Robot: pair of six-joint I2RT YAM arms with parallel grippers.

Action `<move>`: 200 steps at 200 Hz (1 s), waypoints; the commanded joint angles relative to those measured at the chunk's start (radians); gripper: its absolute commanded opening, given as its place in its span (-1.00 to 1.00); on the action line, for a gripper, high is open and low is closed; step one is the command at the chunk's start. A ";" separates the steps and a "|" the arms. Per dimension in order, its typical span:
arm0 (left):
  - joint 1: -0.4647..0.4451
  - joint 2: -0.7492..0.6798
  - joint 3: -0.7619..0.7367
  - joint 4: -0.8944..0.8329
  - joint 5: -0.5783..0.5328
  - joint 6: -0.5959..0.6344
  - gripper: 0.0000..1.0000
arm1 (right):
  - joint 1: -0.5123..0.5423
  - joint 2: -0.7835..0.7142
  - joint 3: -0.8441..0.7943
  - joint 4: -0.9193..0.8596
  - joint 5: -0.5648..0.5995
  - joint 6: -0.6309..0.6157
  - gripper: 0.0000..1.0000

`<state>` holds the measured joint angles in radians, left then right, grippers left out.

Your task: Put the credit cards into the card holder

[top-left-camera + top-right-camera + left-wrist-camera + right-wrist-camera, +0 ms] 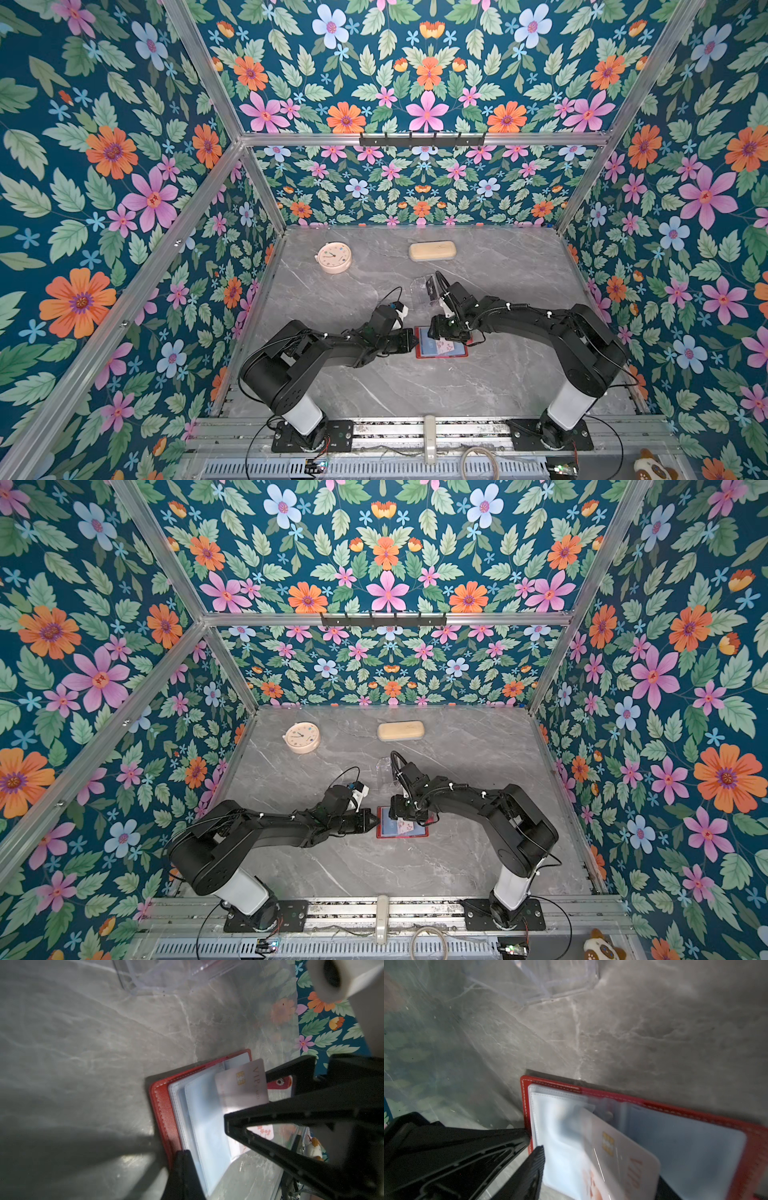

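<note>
Two grippers meet at the open red card holder [164, 1101], flat on the marble table [374, 386]. My left gripper [414, 341], clamped shut on nothing, presses its stitched edge. My right gripper [246, 1098] grasps the pale glossy card [239, 1082], tilted, long axis parallel to that edge, nosing leftward into the clear floppy sleeves [207, 1122].

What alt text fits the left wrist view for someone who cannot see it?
The right hand holds a pale VIP card tilted over the clear sleeves of an open red card holder on a grey marble table. The shut left hand touches the holder's edge; a clear stand sits beyond it.
</note>
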<state>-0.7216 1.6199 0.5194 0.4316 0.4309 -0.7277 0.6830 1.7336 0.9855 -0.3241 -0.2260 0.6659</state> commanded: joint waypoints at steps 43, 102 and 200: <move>-0.001 0.013 -0.012 -0.090 -0.091 -0.023 -1.00 | 0.000 0.000 0.006 -0.129 0.095 -0.018 0.38; -0.002 0.014 -0.019 -0.117 -0.111 -0.030 -1.00 | 0.000 -0.019 0.030 -0.190 0.154 -0.031 0.44; -0.007 0.017 -0.019 -0.126 -0.113 -0.027 -1.00 | 0.008 -0.007 0.040 -0.182 0.058 -0.056 0.39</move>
<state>-0.7280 1.6264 0.5076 0.4385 0.3885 -0.7586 0.6842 1.7130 1.0214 -0.4820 -0.1188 0.6182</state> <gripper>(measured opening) 0.044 0.702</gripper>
